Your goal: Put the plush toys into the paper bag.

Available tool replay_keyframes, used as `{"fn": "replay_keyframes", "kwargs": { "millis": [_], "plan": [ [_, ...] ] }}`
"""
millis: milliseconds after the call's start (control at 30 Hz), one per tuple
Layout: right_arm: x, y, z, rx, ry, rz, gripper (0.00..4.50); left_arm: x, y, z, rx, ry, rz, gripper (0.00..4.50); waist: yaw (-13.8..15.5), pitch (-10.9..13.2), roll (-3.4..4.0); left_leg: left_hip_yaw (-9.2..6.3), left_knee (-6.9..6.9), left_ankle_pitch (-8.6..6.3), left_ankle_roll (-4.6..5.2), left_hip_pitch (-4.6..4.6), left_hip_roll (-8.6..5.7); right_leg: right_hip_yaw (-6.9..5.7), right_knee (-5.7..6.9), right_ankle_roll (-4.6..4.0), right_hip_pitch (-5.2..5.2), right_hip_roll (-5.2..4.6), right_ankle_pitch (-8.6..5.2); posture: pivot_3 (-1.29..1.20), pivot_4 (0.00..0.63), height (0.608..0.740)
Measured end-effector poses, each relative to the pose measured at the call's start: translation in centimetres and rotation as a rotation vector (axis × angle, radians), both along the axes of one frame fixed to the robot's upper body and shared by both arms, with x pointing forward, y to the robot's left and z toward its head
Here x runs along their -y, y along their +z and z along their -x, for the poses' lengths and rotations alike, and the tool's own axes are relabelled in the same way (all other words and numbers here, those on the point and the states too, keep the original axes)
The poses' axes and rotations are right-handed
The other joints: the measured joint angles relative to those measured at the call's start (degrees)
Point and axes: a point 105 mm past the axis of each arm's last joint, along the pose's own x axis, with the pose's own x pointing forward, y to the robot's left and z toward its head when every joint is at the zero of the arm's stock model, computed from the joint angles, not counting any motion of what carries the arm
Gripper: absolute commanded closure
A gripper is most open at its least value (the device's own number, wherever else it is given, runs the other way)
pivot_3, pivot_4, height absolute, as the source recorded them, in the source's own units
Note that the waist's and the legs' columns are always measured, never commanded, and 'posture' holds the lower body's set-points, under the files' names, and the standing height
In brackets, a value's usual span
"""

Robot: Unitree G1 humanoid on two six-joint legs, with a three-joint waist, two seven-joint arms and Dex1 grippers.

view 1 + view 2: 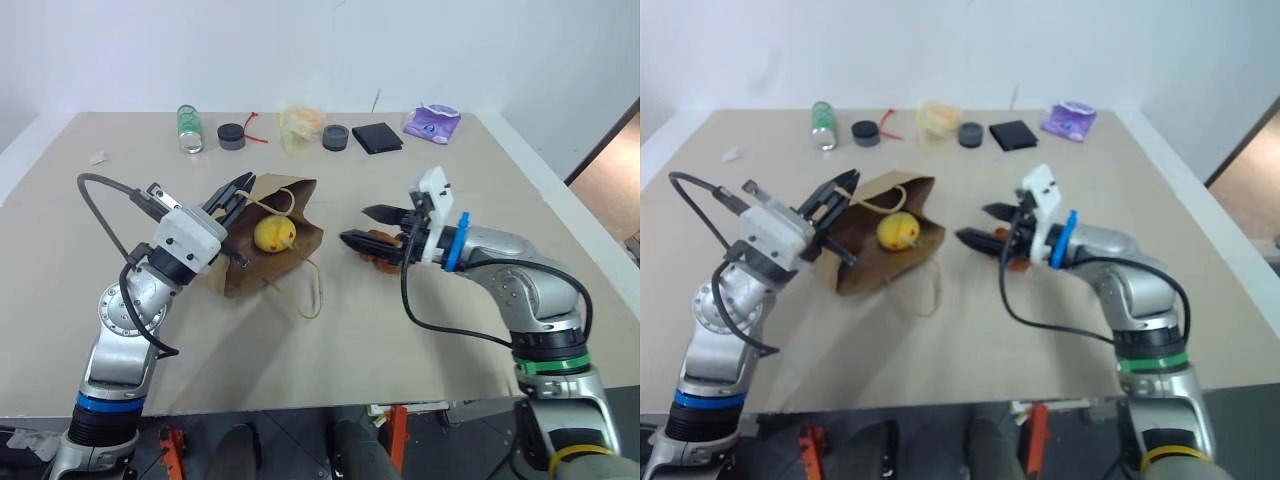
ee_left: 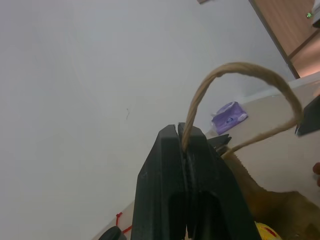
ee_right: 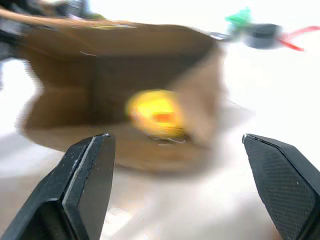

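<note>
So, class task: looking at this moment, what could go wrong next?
The left hand holds the paper bag open by one thin handle; a slip could close the mouth. The egg toy sits near that mouth and might roll out. The brown toy lies under the open right hand, which could knock it.

Open kraft paper bag [image 1: 262, 243]: brown, twisted tan loop handles. Egg-shaped plush toy [image 1: 273, 234] at its mouth: yellow. Furry plush toy [image 1: 381, 252]: brown. Tabletop [image 1: 420, 330]: plain beige. Crinkled packet [image 1: 431, 121]: purple. Flat square pad [image 1: 377, 137]: black. Both claws: black fingers.
</note>
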Motion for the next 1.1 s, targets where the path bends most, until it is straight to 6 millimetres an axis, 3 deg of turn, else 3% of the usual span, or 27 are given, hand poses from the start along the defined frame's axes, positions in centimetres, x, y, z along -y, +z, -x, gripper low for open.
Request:
{"fn": "replay_keyframes", "kwargs": {
  "millis": [33,100,233,300,333,400,500,600,700,767,900,1100],
  "plan": [
    [1.9,-1.6,-0.9,-0.04,-0.083,0.067,0.11,-0.1,0.1,0.0,0.0,-0.001,0.005,4.5,0.0,0.0,0.0,0.03,0.0,0.0,0.0,0.0,-0.02,0.05,0.0,0.0,-0.01,-0.02,0.0,0.0,0.15,0.74],
    [2.2,-2.3,-1.1,-0.052,-0.1,0.106,0.65,-0.1,0.0,0.0,-0.001,-0.001,0.006,4.5,-0.1,0.0,0.01,0.05,-0.05,0.0,0.0,0.0,-0.02,0.09,0.0,0.02,-0.05,0.02,-0.02,0.0,0.15,0.74],
    [3.9,-5.9,-1.6,-0.149,-0.162,0.26,2.31,-0.3,0.1,-0.1,-0.005,0.001,0.016,4.5,0.0,0.0,0.01,0.06,-0.03,-0.01,0.01,-0.01,-0.06,0.14,0.0,0.08,-0.02,0.01,-0.06,0.0,0.15,0.74],
    [3.9,-5.6,-1.8,-0.136,-0.162,0.27,3.31,-0.3,0.2,-0.2,-0.002,-0.001,0.018,4.5,0.0,0.0,-0.02,0.04,0.0,-0.01,0.01,0.0,-0.06,0.16,0.0,0.11,0.03,0.02,-0.05,0.0,0.15,0.74],
    [3.8,-5.6,-1.8,-0.129,-0.157,0.294,4.06,-0.3,0.2,-0.2,-0.002,-0.002,0.02,4.5,0.0,0.0,-0.02,0.04,0.03,0.0,0.01,0.02,-0.06,0.16,0.0,0.13,0.06,0.01,-0.04,0.0,0.15,0.74],
    [3.7,-5.6,-1.9,-0.126,-0.154,0.302,4.32,-0.3,0.2,-0.1,-0.002,-0.003,0.021,4.5,0.0,0.0,-0.02,0.04,0.06,0.0,0.01,0.08,-0.06,0.16,0.0,0.13,0.13,0.01,-0.03,0.0,0.15,0.74],
    [3.4,-5.2,-2.0,-0.113,-0.143,0.242,4.37,-0.4,0.3,-0.2,-0.001,-0.001,0.024,4.5,0.0,0.0,-0.02,0.04,0.11,0.0,0.01,0.12,-0.06,0.16,0.0,0.11,0.17,0.02,-0.01,0.0,0.15,0.74],
    [1.0,-1.9,-0.8,-0.046,-0.006,0.032,4.37,-0.5,0.3,-0.2,-0.002,0.003,0.025,4.5,0.0,0.0,0.03,0.05,0.04,0.01,0.02,0.09,-0.05,0.2,0.0,0.14,0.08,0.06,0.04,0.0,0.15,0.74],
    [-2.3,1.8,2.0,0.037,0.187,-0.074,4.38,-0.6,0.2,-0.4,-0.006,0.008,0.028,4.5,-0.1,0.0,0.03,-0.02,-0.06,-0.02,0.04,0.09,0.02,0.2,0.01,0.08,0.06,0.17,-0.04,0.0,0.15,0.74],
    [-4.3,2.8,3.1,0.045,0.262,-0.113,4.38,-0.8,0.2,-0.5,-0.01,0.011,0.031,4.5,-0.1,0.0,0.03,-0.03,-0.07,-0.03,0.04,0.09,0.04,0.2,0.02,0.07,0.05,0.2,-0.06,0.0,0.15,0.74],
    [-7.2,2.3,3.7,0.002,0.302,-0.128,4.38,-0.9,0.3,-0.6,-0.011,0.014,0.039,4.5,0.0,0.0,0.03,0.01,-0.01,-0.03,0.04,0.06,0.02,0.2,0.02,0.08,0.06,0.14,-0.04,0.0,0.15,0.74],
    [-12.9,-0.1,2.4,-0.076,0.292,-0.083,4.38,-1.0,0.3,-0.8,-0.011,0.02,0.057,4.5,-0.1,0.0,0.03,0.03,0.0,-0.02,0.04,0.04,0.03,0.2,0.03,0.03,0.01,0.16,0.03,0.0,0.15,0.74]
  ]
}}
